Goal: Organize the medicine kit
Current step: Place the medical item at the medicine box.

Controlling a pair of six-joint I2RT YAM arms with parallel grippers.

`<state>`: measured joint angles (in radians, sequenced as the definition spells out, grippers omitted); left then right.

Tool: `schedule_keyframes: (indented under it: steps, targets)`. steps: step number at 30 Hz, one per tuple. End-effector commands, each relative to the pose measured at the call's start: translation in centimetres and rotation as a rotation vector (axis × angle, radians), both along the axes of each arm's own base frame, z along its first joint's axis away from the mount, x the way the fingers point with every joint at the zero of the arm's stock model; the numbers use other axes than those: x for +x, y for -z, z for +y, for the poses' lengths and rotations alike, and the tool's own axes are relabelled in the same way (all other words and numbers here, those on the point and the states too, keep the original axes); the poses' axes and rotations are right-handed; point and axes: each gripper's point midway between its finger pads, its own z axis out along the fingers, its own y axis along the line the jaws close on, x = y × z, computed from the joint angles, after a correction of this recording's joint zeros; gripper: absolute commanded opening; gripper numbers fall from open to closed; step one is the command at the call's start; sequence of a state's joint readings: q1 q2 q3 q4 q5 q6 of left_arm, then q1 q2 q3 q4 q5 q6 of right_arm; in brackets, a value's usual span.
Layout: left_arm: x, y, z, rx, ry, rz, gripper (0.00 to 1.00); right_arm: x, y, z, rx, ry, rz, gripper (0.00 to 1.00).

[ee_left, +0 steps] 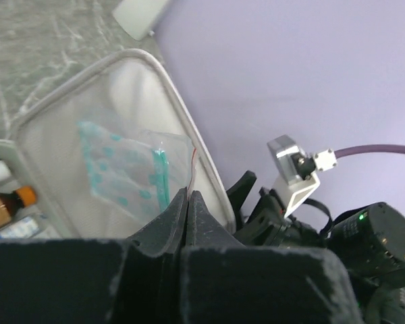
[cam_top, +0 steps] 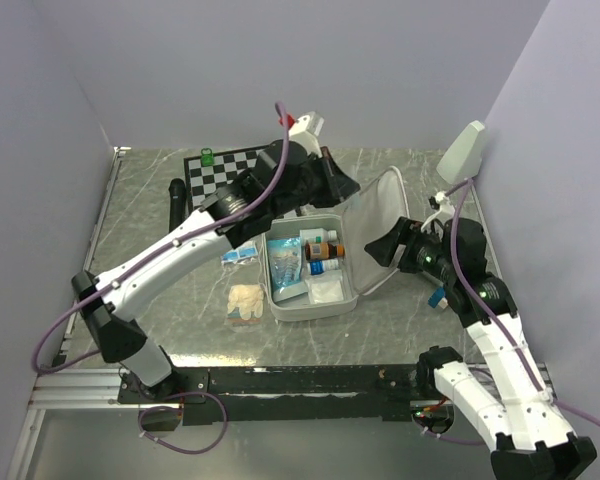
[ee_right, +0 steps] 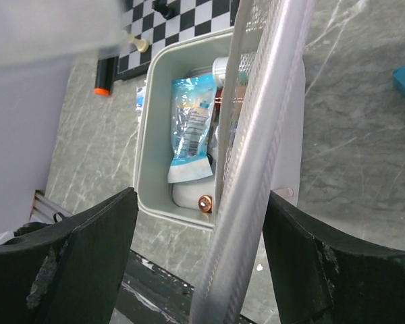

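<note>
The white medicine kit (cam_top: 276,303) lies open mid-table, holding a blue packet (cam_top: 285,262), a brown bottle, two white ones and a white pad. Its mesh-lined lid (cam_top: 392,215) stands up on the right. My left gripper (cam_top: 342,185) hovers above the kit's far edge, shut on the corner of a clear zip bag with teal dots (ee_left: 125,169), which hangs against the lid's inside (ee_left: 61,128). My right gripper (cam_top: 382,250) is open, with one finger on each side of the lid's rim (ee_right: 253,155). The tray (ee_right: 152,135) and blue packet (ee_right: 189,121) show beyond it.
A chessboard (cam_top: 225,170) with a green piece (cam_top: 207,156) lies at the back left, with a black pen (cam_top: 177,200) beside it. A beige glove (cam_top: 246,300) and a small blue packet (cam_top: 238,256) lie left of the kit. A blue item (cam_top: 438,297) lies to its right.
</note>
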<state>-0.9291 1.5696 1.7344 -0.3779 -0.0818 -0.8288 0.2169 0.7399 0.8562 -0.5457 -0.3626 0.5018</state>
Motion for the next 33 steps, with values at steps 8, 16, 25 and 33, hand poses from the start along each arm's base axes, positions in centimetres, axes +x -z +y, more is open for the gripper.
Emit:
schedule_keyframes:
  steps: [8, 16, 25, 33]
  targets:
    - [-1.1, -3.7, -6.0, -0.146, 0.236, -0.013, 0.01, -1.0, -1.8, 0.5, 0.058, -0.050, -0.174, 0.78]
    - [-1.3, -3.6, -8.4, -0.160, 0.328, 0.015, 0.01, -1.2, -1.6, 0.9, 0.058, -0.081, -0.177, 0.87]
    - [-0.4, -1.3, -8.8, -0.137, 0.320, 0.067, 0.01, -1.1, -2.3, 0.7, 0.053, -0.075, -0.186, 0.89]
    - [1.6, 3.0, -7.7, -0.080, 0.199, 0.172, 0.01, -1.2, -3.0, 0.7, 0.055, -0.070, -0.194, 0.89]
